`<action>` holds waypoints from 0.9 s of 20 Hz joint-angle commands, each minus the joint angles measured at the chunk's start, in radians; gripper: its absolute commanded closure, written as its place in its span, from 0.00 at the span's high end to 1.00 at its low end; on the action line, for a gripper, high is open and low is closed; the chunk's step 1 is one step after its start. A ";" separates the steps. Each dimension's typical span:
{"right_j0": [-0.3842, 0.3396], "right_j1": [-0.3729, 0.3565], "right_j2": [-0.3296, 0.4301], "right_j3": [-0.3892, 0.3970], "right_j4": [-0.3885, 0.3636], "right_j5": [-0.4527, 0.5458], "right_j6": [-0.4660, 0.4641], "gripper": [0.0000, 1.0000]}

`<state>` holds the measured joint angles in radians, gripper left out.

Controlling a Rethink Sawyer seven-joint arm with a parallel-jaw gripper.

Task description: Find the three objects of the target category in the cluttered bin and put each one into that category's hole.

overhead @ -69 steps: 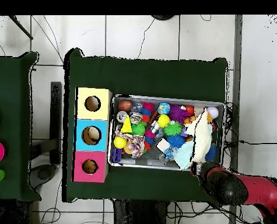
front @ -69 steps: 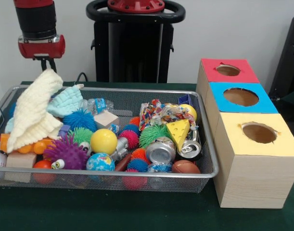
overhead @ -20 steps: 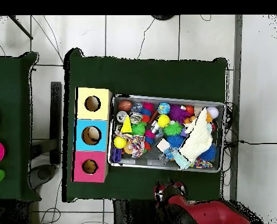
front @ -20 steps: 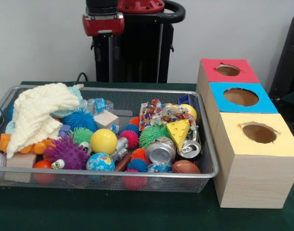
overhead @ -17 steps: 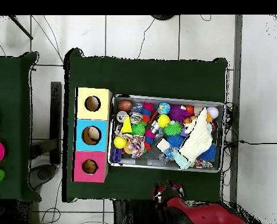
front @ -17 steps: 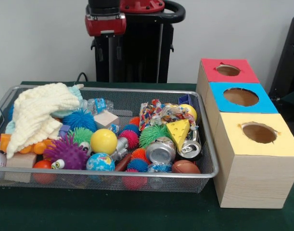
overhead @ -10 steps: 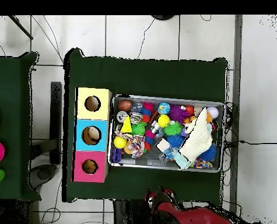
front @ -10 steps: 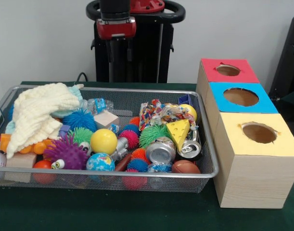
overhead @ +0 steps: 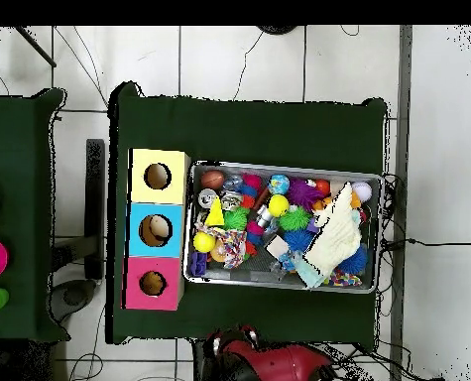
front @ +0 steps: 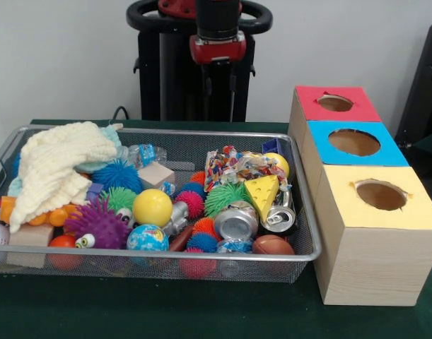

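Note:
The wire mesh bin [front: 166, 131] stands on the green table, full of mixed toys; it also shows in the overhead view [overhead: 279, 166]. A cream knitted cloth [front: 56, 166] lies over its left end, at the right end in the overhead view [overhead: 336, 233]. The red-faced hole [front: 335, 103] is the farthest on the wooden box to the right of the bin, and it shows in the overhead view too [overhead: 153, 284]. My gripper [front: 219, 99] hangs open and empty behind the bin's far rim, in front of the black pedestal. In the overhead view only the arm [overhead: 264, 362] shows, below the table.
The blue-faced hole [front: 354, 142] and the yellow-faced hole [front: 380, 195] sit nearer on the same box. In the bin lie a yellow ball [front: 152, 207], a cheese wedge [front: 262, 195], crushed cans [front: 235, 220], a purple spiky ball [front: 95, 224] and several other spiky balls.
The gripper let go of the cream cloth, which now lies flat on the bin's left end. The arm swung right in the front view, to behind the bin's middle.

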<state>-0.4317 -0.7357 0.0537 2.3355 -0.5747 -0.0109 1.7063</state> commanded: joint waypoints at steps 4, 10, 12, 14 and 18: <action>0.110 0.034 -0.061 -0.134 0.235 -0.086 0.268 1.00; 0.156 0.004 -0.075 -0.163 0.315 -0.014 0.224 1.00; 0.162 -0.007 -0.073 -0.175 0.331 0.023 0.203 1.00; 0.169 -0.015 -0.073 -0.181 0.347 0.049 0.189 1.00; 0.178 -0.012 -0.071 -0.191 0.374 0.066 0.175 1.00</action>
<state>-0.2610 -0.7470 -0.0233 2.3124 -0.2912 -0.0128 1.7078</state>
